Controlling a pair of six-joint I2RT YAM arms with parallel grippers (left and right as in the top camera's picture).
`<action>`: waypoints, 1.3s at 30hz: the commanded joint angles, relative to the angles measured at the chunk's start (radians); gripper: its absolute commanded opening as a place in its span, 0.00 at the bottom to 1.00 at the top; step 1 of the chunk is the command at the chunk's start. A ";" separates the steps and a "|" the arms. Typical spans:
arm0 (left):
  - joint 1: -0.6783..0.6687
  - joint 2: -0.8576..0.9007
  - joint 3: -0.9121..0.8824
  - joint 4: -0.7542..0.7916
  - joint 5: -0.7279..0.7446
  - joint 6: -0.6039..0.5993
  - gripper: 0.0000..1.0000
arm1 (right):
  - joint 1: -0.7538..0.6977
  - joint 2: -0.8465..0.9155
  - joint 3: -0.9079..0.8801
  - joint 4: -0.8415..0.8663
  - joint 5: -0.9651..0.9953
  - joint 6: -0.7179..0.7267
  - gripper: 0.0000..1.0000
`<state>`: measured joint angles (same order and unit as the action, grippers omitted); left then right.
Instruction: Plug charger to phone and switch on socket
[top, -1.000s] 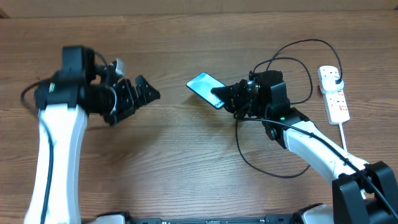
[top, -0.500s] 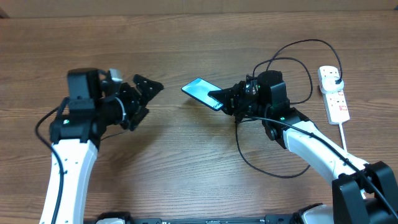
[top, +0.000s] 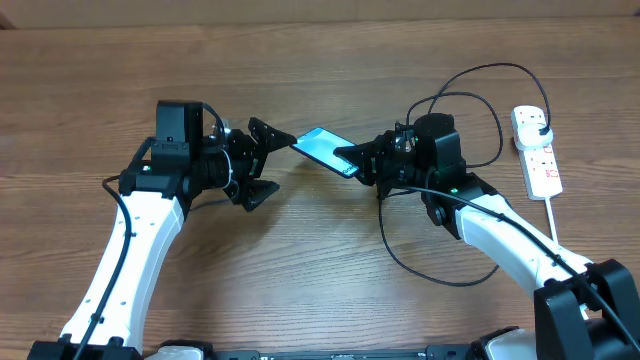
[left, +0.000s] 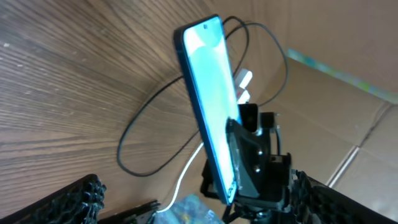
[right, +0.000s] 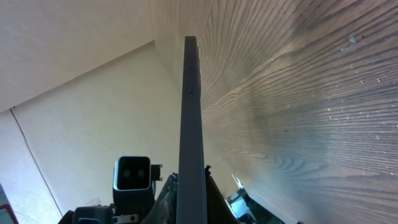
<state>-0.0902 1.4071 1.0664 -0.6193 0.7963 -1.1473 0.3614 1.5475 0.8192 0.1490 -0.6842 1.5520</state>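
Phone (top: 322, 147), a slim rectangular handset with a bright blue-teal screen, is held near the middle of the work area by the black two-finger right gripper (top: 350, 160). This gripper is clamped on the phone's lower-right end. The phone appears to be raised clear of the brown wood-grain table (top: 300, 290).

Change over the last second: the black two-finger left gripper (top: 268, 162) has been brought in from well out on the left to just beside the phone's free end. Its jaws are spread wide and nothing is held between them. The phone has been shifted slightly leftward toward it. No contact between the left gripper and the phone is seen.

Significance, as judged: a handover or a two-handed bracing of the phone is being prepared, so that one arm can be freed for the connector. Plugging in has not yet been done. The long thin black charger cable (top: 515, 66) lies looped around the right arm; its connector tip cannot be located. The white elongated power-strip socket (top: 541, 160) lies at the far right, well apart from the phone and untouched. Its switch position cannot be read.

Orientation: in the overhead view the phone's long axis runs from upper left to lower right, with the free end pointed at the left gripper and the screen turned upward. In the right wrist view only the thin edge is presented. It cannot be told which end carries the port.
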 joint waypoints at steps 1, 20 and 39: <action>-0.004 0.005 -0.007 0.015 0.043 -0.045 0.99 | 0.004 -0.026 0.011 0.017 -0.025 0.053 0.04; -0.018 0.005 -0.007 0.052 0.013 -0.087 1.00 | 0.045 -0.026 0.011 0.018 -0.035 0.154 0.04; -0.075 0.005 -0.007 0.052 -0.016 -0.200 1.00 | 0.141 -0.026 0.011 0.180 -0.023 0.206 0.04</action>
<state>-0.1577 1.4075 1.0664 -0.5682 0.7887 -1.3155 0.4706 1.5475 0.8188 0.2996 -0.6960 1.7504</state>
